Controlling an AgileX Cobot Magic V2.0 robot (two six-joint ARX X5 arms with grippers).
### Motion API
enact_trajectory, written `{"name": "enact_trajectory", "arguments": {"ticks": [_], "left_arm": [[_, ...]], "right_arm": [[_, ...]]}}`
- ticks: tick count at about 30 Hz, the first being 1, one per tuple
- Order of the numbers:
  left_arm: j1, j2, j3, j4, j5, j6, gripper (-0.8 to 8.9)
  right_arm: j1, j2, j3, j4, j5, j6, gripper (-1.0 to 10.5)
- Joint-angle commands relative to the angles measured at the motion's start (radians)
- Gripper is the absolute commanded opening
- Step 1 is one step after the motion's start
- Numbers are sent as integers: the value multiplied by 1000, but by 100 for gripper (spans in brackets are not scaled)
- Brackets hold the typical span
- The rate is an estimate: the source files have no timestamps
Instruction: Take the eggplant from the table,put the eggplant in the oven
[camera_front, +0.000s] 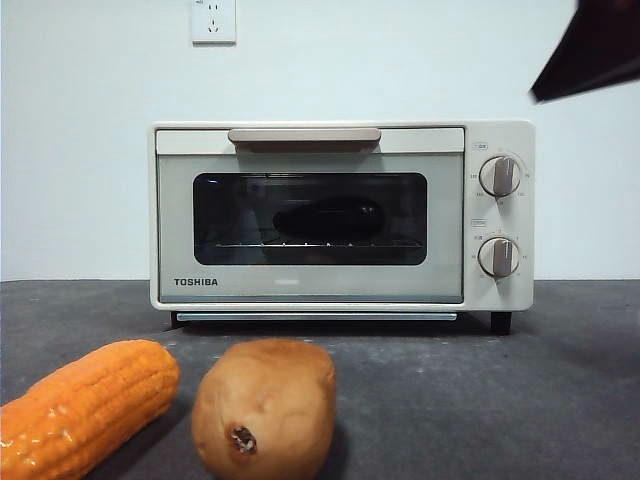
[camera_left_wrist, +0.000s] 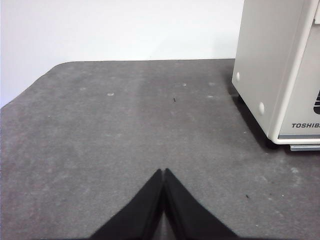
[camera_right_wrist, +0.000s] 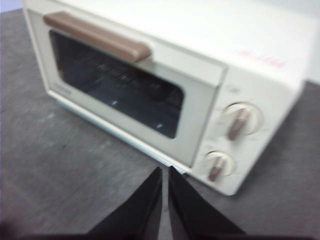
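Behind the dark glass door of the cream-white boxy Toshiba oven (camera_front: 340, 215), the glossy dark purple eggplant (camera_front: 328, 219) sat on the wire rack, door shut. Out front on the dark grey matte table (camera_front: 480, 400) lay an orange corn cob (camera_front: 85, 405) and a brown potato (camera_front: 265, 405). Left gripper (camera_left_wrist: 164, 171) hung over bare table, jaws pressed together, holding nothing. Right gripper (camera_right_wrist: 165, 170) hovered near the oven's front with its jaws nearly touching, also holding nothing.

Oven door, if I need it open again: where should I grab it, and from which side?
Grip the beige bar handle along the door's top edge, coming from the front and slightly above. The bar stands out from the closed oven, leaving room for a jaw behind it. The right gripper is nearest, jaws shut. The eggplant lies inside on the rack.
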Motion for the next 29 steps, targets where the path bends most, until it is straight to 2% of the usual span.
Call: {"name": "enact_trajectory", "arguments": {"ticks": [1, 4, 8, 13, 16, 18, 20, 29], "left_arm": [[2, -1, -27, 11, 0, 8, 4], [2, -1, -27, 11, 0, 8, 4], [2, -1, -27, 11, 0, 8, 4], [2, -1, -27, 11, 0, 8, 4], [2, -1, -27, 11, 0, 8, 4], [2, -1, -27, 11, 0, 8, 4], [2, -1, -27, 11, 0, 8, 4], [2, -1, -27, 11, 0, 8, 4]], "right_arm": [[-19, -99, 10, 14, 53, -68, 5], [-98, -211, 8, 14, 82, -114, 5], [-274, -340, -18, 16, 55, -100, 5], [-496, -471, -115, 22, -24, -55, 5], [-587, -526, -198, 21, -135, -23, 5], [-624, -549, -253, 22, -220, -6, 5], [-641, -561, -299, 21, -254, 0, 5], [-648, -597, -472, 20, -261, 31, 5]]}}
